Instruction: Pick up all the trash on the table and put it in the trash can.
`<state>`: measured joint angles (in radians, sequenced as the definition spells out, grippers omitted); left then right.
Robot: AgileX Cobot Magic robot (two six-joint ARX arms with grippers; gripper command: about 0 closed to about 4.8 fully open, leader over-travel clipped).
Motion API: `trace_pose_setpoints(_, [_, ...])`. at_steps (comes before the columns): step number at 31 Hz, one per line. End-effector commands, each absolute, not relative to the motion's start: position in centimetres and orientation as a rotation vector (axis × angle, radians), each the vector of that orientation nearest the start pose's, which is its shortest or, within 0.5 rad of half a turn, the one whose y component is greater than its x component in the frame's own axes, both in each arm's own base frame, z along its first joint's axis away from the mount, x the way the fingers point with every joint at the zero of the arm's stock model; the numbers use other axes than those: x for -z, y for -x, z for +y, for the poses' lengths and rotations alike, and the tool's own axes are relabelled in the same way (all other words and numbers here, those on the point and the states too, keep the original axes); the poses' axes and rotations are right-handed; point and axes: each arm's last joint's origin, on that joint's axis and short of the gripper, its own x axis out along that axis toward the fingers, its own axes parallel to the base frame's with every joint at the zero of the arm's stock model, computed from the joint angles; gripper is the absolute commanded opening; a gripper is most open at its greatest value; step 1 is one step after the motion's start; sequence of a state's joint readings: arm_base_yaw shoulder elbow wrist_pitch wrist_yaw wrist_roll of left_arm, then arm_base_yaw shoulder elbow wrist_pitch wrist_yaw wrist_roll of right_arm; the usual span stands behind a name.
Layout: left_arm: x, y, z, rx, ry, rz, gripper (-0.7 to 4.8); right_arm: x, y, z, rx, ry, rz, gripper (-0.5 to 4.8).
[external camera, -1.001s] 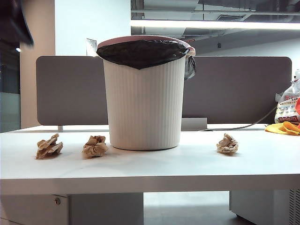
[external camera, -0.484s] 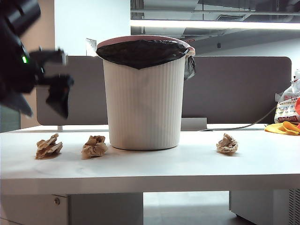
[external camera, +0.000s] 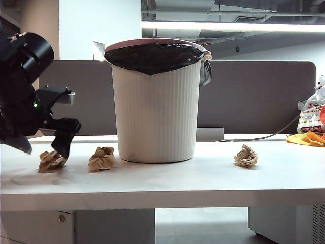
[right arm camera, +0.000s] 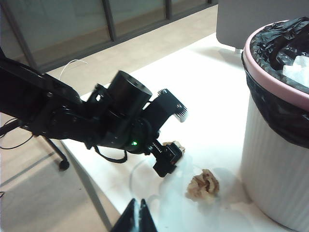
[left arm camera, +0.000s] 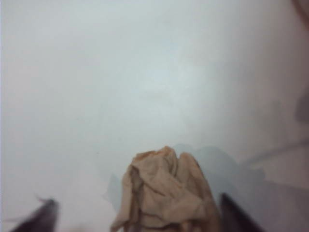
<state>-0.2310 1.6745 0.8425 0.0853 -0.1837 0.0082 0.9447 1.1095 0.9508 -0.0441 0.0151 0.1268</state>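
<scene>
Exterior view: three crumpled paper balls are seen on the tabletop (external camera: 203, 178), the leftmost paper ball (external camera: 51, 160) framed by the spread left tool (external camera: 60, 148), the second paper ball (external camera: 102, 158) beside the ribbed trash can (external camera: 156, 107), the third paper ball (external camera: 246, 155) beyond it. The right tool (right arm camera: 137, 217) is held pressed together above the near edge.

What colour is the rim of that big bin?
Pinkish, over a black liner; the trash can rim shows best in the right wrist view.

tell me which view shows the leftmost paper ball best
The left wrist view: the leftmost paper ball is at the bottom middle of it, between the open left gripper jaws. The exterior view shows it small and partly hidden; the right wrist view shows a sliver.
</scene>
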Motion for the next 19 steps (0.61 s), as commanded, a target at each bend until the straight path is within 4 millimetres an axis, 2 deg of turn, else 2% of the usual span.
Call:
trace_pose_setpoints(1, [-16.2, -32.1, -7.0, 0.059, -0.153, 0.718, 0.65, -34.4, -14.5, 20.0, -0.930, -0.031, 0.238, -0.05])
trace_pose_setpoints(2, [-16.2, -32.1, -7.0, 0.060, -0.150, 0.715, 0.14, -34.4, -14.5, 20.0, -0.930, -0.032, 0.236, -0.05])
trace_pose_setpoints(3, [-16.2, -32.1, -7.0, 0.057, -0.144, 0.711, -0.07, -34.5, -14.4, 19.9, -0.929, -0.033, 0.233, -0.05])
trace_pose_setpoints(7, [-16.7, -32.2, -7.1, 0.056, -0.140, 0.691, -0.06, -35.4, -14.2, 18.9, -0.913, -0.053, 0.195, -0.05])
trace_pose_setpoints(10, [-18.8, -32.1, -7.1, 0.052, -0.115, 0.648, -0.06, -36.2, -14.0, 17.8, -0.891, -0.071, 0.160, -0.05])
trace_pose_setpoints(13, [-22.6, -31.7, -7.1, 0.061, -0.088, 0.528, -0.06, -37.2, -13.8, 16.1, -0.850, -0.096, 0.112, -0.05])
trace_pose_setpoints(15, [-25.8, -31.1, -7.0, 0.087, -0.054, 0.426, -0.06, -37.9, -13.6, 14.9, -0.820, -0.113, 0.075, -0.05])
trace_pose_setpoints(19, [-32.4, -28.9, -6.7, 0.167, 0.011, 0.219, -0.06, -38.9, -13.2, 13.0, -0.772, -0.138, 0.016, -0.05])
